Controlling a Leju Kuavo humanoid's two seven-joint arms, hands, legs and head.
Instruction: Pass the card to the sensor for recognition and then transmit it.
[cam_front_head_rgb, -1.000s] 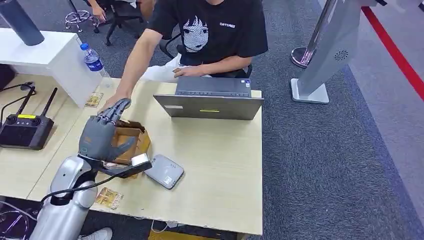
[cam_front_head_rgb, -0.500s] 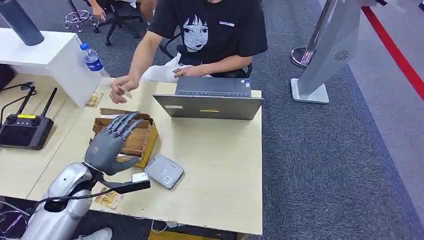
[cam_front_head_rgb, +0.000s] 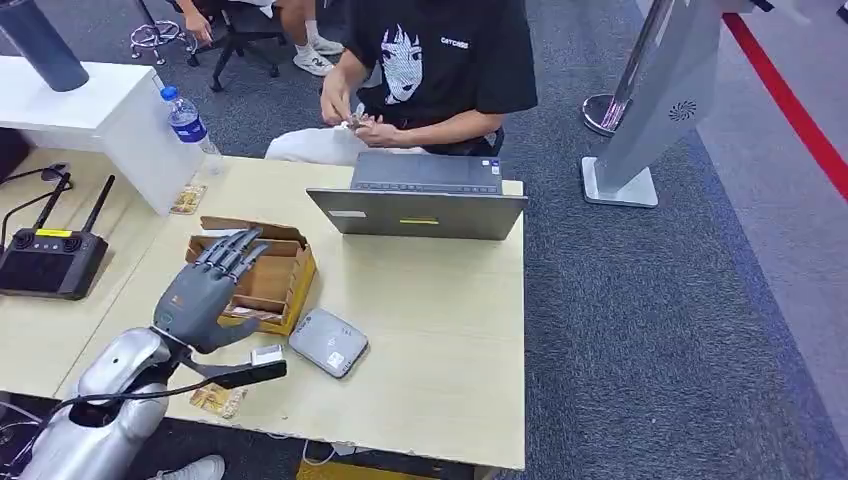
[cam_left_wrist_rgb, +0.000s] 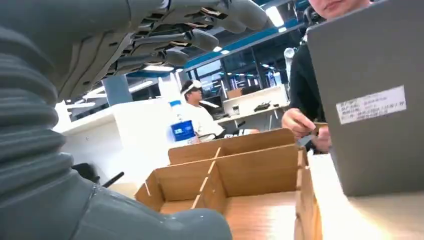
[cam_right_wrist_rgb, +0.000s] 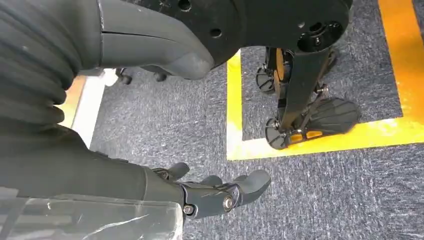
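The left hand (cam_front_head_rgb: 205, 290) hovers over the near end of the cardboard box (cam_front_head_rgb: 268, 272), fingers spread and straight, nothing in its grasp. In the left wrist view the same hand (cam_left_wrist_rgb: 150, 40) hangs above the box (cam_left_wrist_rgb: 240, 185) with fingers loosely extended and empty. The right hand (cam_right_wrist_rgb: 220, 192) hangs by the robot's side above grey carpet, fingers loosely curled and holding nothing.

The box is an open brown tray split by cardboard dividers into several compartments; from the wrist view the compartments facing the camera show bare cardboard floors. In the head view a thin flat piece lies at the near edge of the box, too small to identify.

Just beside the box, toward the table's front, lies the grey sensor (cam_front_head_rgb: 328, 342), flat on the wooden table (cam_front_head_rgb: 440, 330). A small white block (cam_front_head_rgb: 267, 354) sits on the camera mount, close under the left wrist.

Across the table a person (cam_front_head_rgb: 440, 60) sits behind a grey laptop (cam_front_head_rgb: 420, 200), both hands together at chest height holding the card (cam_front_head_rgb: 356, 121), well apart from the sensor. A water bottle (cam_front_head_rgb: 186, 120) stands near the table's far left corner, and a black controller (cam_front_head_rgb: 50, 258) rests on the neighbouring desk.
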